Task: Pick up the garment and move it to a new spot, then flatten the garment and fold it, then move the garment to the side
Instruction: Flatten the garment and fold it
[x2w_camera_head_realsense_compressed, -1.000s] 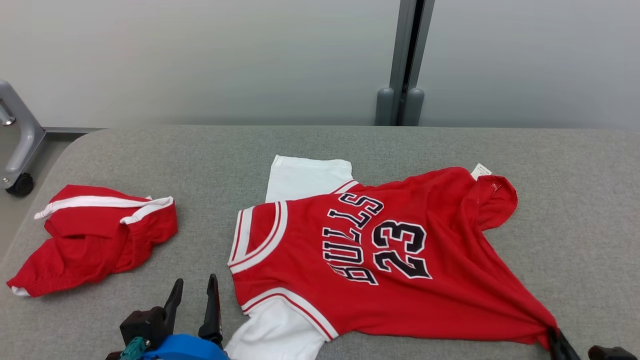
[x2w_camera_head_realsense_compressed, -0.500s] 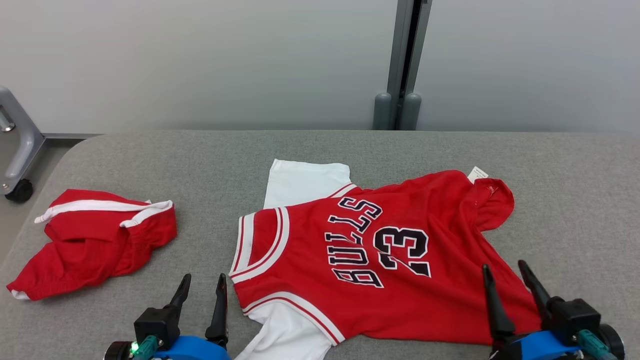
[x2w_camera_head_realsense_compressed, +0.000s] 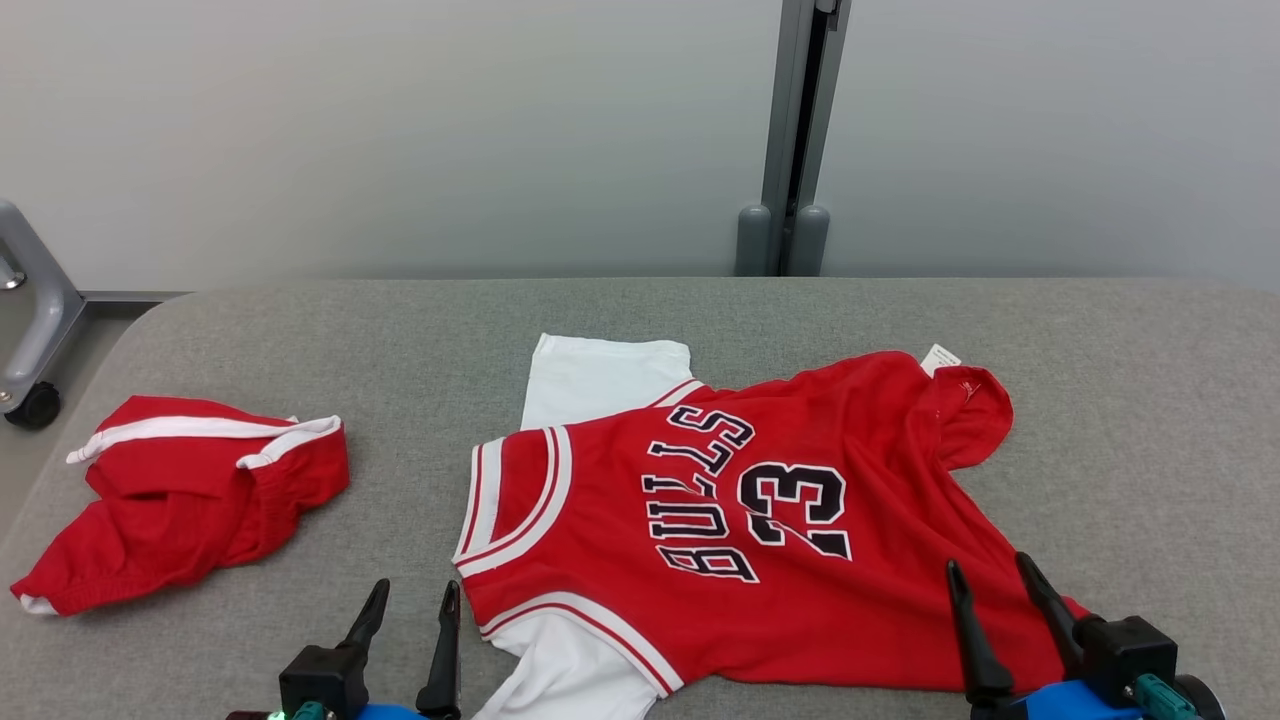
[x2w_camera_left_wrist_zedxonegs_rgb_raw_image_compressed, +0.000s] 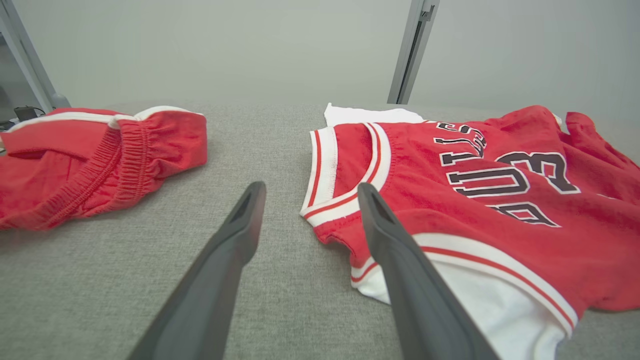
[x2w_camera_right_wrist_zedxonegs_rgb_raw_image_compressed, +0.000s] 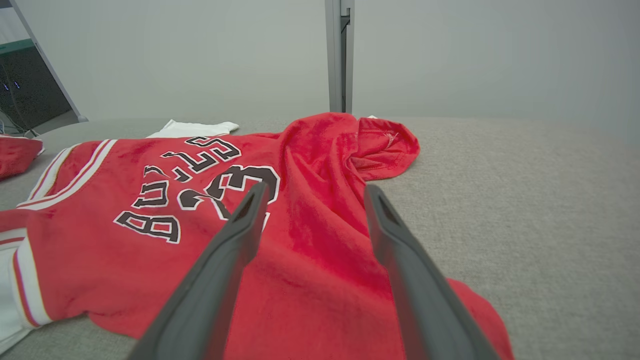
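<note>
Red jersey (x2w_camera_head_realsense_compressed: 720, 520) lies print-up midway across the grey table (x2w_camera_head_realsense_compressed: 1150, 400). The left end effector (x2w_camera_head_realsense_compressed: 418, 585) and right end effector (x2w_camera_head_realsense_compressed: 987, 562) stand wide, empty. Left wrist view resolves the gathered waistband of the shorts (x2w_camera_left_wrist_zedxonegs_rgb_raw_image_compressed: 90, 160), flat red in head view.

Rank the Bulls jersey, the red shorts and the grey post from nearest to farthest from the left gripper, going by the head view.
1. Bulls jersey: its collar lies just right of the left gripper.
2. Red shorts: farther off to the left on the table.
3. Grey post: beyond the table's far edge, to the right.
</note>
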